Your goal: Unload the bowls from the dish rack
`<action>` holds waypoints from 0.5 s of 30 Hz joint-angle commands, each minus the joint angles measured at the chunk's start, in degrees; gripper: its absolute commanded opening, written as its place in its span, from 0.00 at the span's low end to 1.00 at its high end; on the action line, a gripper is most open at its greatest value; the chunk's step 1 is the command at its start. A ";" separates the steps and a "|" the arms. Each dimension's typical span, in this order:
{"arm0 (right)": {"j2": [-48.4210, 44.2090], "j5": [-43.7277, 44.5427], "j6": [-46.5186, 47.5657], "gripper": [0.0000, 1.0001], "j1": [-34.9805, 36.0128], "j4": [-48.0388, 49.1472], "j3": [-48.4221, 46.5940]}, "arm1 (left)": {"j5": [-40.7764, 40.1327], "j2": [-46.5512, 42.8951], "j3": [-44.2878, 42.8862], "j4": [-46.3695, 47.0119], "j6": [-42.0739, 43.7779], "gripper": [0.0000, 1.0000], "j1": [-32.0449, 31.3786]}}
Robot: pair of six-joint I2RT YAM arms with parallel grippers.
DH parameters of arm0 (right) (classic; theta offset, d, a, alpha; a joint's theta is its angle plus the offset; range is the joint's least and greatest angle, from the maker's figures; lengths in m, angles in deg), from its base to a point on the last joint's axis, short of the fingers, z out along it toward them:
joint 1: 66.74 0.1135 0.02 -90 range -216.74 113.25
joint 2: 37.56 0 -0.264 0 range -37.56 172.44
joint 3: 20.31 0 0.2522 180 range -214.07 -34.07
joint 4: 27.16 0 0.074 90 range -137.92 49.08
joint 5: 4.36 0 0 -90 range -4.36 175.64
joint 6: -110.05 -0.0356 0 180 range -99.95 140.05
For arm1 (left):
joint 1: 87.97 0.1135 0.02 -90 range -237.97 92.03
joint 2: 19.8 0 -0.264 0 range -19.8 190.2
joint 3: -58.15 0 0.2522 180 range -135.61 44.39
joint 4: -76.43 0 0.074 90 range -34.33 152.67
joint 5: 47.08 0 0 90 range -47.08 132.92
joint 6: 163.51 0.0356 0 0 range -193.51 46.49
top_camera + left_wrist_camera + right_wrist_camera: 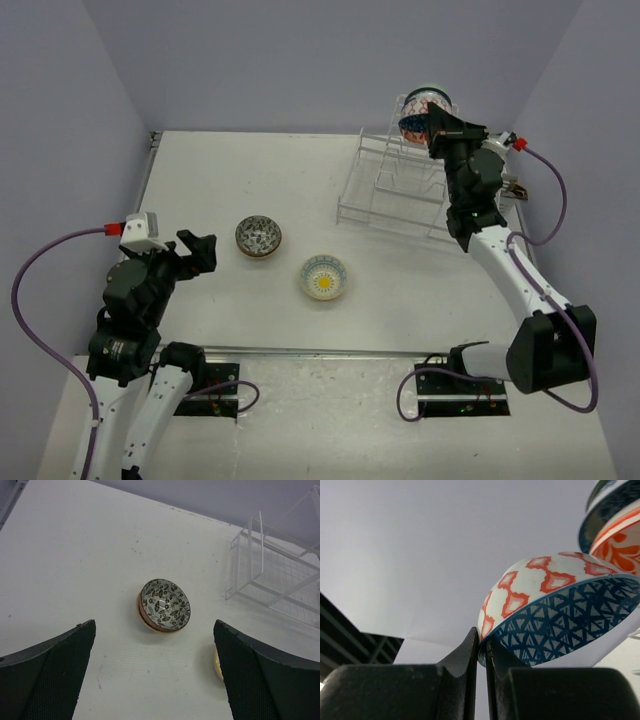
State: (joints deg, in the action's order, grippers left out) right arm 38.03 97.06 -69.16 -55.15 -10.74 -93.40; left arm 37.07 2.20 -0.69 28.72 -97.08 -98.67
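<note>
Nearest the robot's edge of the counter (230, 170), the left hand (197, 250) hangs wide open and empty. Just ahead of its spread fingers a leaf-patterned bowl (259, 236) sits upright. A yellow-centred bowl (324, 277) stands off to that hand's right, apart from the first.

Farther out is the dish rack (392, 190). At its back end the right hand (481, 647) is closed to a narrow pinch on the rim of a red-and-blue bowl (555, 615), one finger inside the wall and one outside. The bowl hangs tilted above the tall tier. Just beyond it, on the side away from the hand, a second bowl (615, 520) with orange and dark-blue bands waits in the rack.

The bowls look like glazed ceramic, so they are probably stiff, weighty for their size, slick and easy to chip. A pinch this thin on the rim offers little purchase, and the bowl may swing about the fingertips now that it is lifted free. A deep bite on the rim and a steady carry away from the rack seem wise, keeping clear of the wires and the neighbouring bowl.
</note>
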 commanded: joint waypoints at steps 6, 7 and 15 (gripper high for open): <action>-8.35 -15.89 13.96 0.00 -0.08 1.47 -2.10 | -1.54 -0.64 0.34 1.79 -0.95 1.00 -0.20; -9.23 -17.38 16.85 0.00 0.01 0.86 -2.28 | -1.54 -0.64 0.34 1.79 -0.95 1.00 -0.20; -10.29 -26.93 56.32 0.00 11.38 -30.10 -17.89 | -5.74 -0.90 -0.27 0.47 -2.35 1.00 -0.11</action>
State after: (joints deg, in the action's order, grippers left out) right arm 29.66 74.07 -37.77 -51.61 -27.62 -101.34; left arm 34.97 1.89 -0.69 28.65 -97.98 -98.67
